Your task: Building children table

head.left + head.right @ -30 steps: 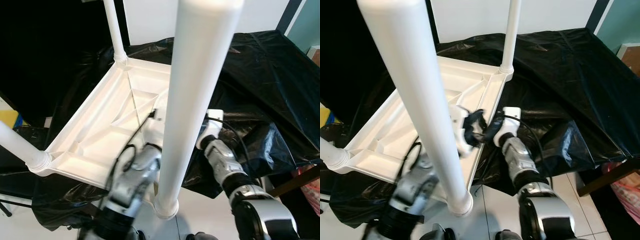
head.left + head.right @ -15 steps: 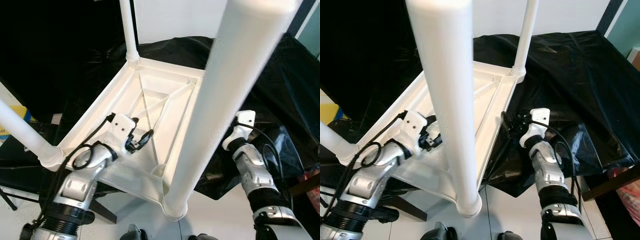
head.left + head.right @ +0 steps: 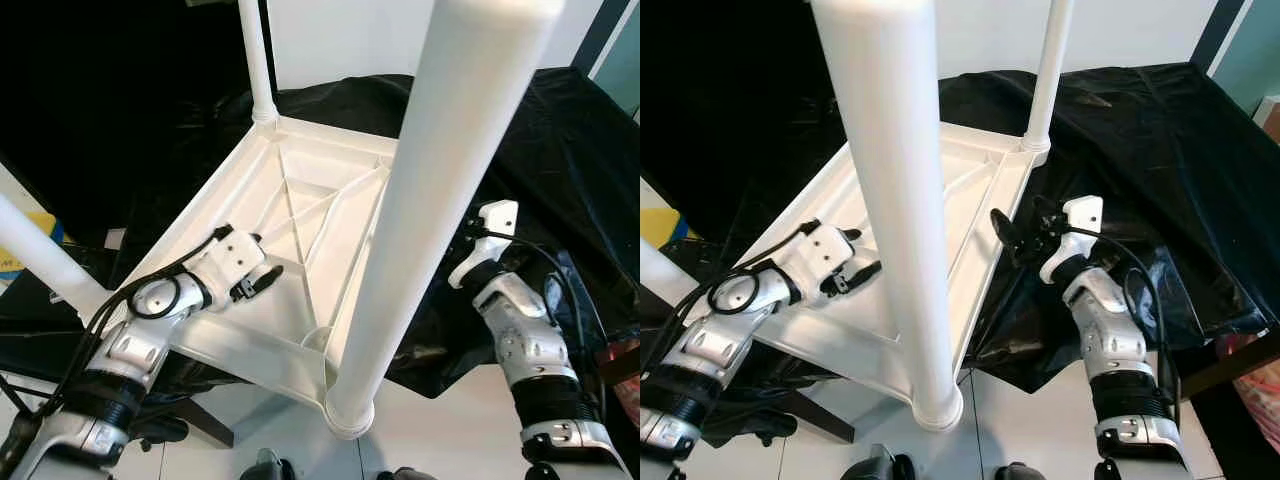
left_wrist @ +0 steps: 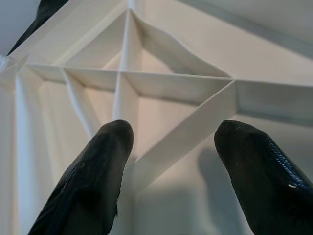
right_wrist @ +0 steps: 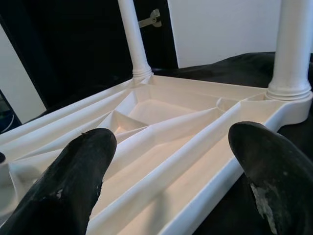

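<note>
My left gripper (image 3: 268,276) has withdrawn over the upturned white plastic table (image 3: 330,160) — both grippers spread apart, holding nothing; legs look fitted.

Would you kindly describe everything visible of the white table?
The table is white plastic, lying upside down and tilted on black sheeting. Its underside shows raised crossing ribs inside a rim. Round legs stand up from corner sockets. The open left gripper hovers over the ribs; the open right gripper sits beside its edge.

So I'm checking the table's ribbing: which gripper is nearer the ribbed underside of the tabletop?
Left. The left gripper hovers over the ribbed underside, inside the frame; the right gripper sits open just outside the tabletop's edge, over the black sheet.
</note>
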Controlling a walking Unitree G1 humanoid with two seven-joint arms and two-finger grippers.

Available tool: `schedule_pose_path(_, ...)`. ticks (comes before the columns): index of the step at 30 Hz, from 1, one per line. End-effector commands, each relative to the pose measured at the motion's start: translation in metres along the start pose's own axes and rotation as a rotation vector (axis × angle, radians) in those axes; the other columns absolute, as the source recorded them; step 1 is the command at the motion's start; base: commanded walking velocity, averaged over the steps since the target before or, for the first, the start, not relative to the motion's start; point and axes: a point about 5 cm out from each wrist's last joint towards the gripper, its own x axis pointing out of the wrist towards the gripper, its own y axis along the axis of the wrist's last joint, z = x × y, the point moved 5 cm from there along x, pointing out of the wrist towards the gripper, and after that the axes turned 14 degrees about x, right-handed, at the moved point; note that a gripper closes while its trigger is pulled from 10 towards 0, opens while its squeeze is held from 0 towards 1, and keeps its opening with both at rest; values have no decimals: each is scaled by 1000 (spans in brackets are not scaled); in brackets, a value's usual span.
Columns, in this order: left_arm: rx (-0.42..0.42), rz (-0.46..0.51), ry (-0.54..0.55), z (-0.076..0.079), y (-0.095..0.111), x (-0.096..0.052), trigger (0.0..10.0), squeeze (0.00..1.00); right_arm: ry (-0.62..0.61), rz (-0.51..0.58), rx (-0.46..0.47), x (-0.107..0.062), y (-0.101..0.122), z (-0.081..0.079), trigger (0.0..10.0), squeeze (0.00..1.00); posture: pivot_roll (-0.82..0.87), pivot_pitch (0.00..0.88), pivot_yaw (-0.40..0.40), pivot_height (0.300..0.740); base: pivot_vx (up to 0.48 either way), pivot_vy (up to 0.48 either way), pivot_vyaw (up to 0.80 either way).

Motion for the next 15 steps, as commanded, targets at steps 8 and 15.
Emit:
schedule_pose_path(8,80,1,-104,-2,-6,13,10000,0,6,-15,23,-7,5,-4,10000,0,-28,122,33,740,0,0,0)
schedule_pose_path(15,38,34,-197,-7,-7,19,10000,0,-14,-33,24,-19,10,-7,10000,0,-55,210,48,740,0,0,0)
